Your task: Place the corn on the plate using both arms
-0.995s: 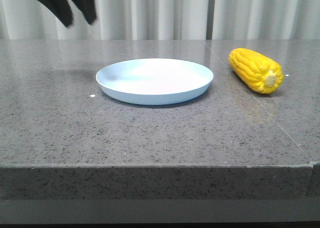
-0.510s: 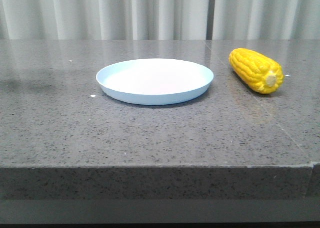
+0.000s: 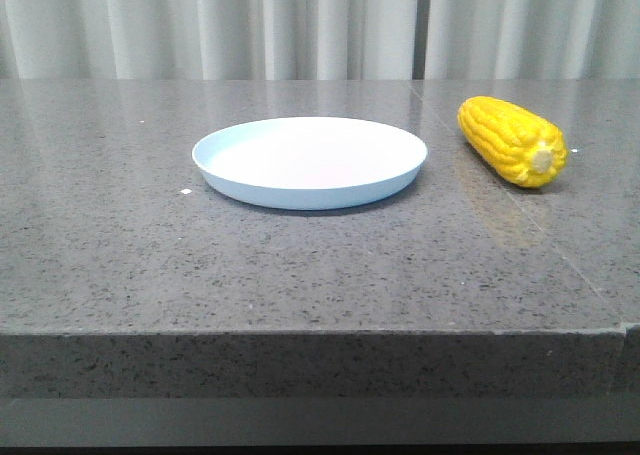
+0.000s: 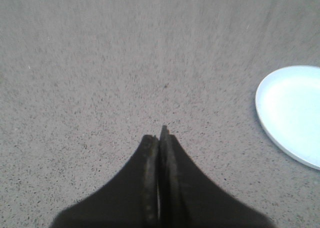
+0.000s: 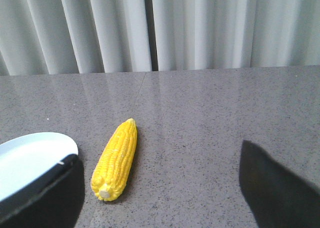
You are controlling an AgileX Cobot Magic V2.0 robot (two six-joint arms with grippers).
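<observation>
The yellow corn (image 3: 512, 140) lies on the grey stone table to the right of the pale blue plate (image 3: 310, 162), its pale cut end toward the front. Neither gripper shows in the front view. In the left wrist view my left gripper (image 4: 160, 133) is shut with nothing between its fingers, over bare table, the plate's rim (image 4: 262, 118) off to one side. In the right wrist view my right gripper (image 5: 160, 163) is open wide above the table. The corn (image 5: 116, 160) lies ahead of it, close to one finger (image 5: 45, 193), with the plate (image 5: 30, 155) beside it.
The table's front edge (image 3: 320, 332) runs across the front view. A pale pleated curtain (image 3: 300, 25) hangs behind the table. A seam line (image 3: 520, 210) crosses the stone near the corn.
The left gripper, seen at the top left of the front view a second ago, has gone out of that view. Plate and corn have not moved.
</observation>
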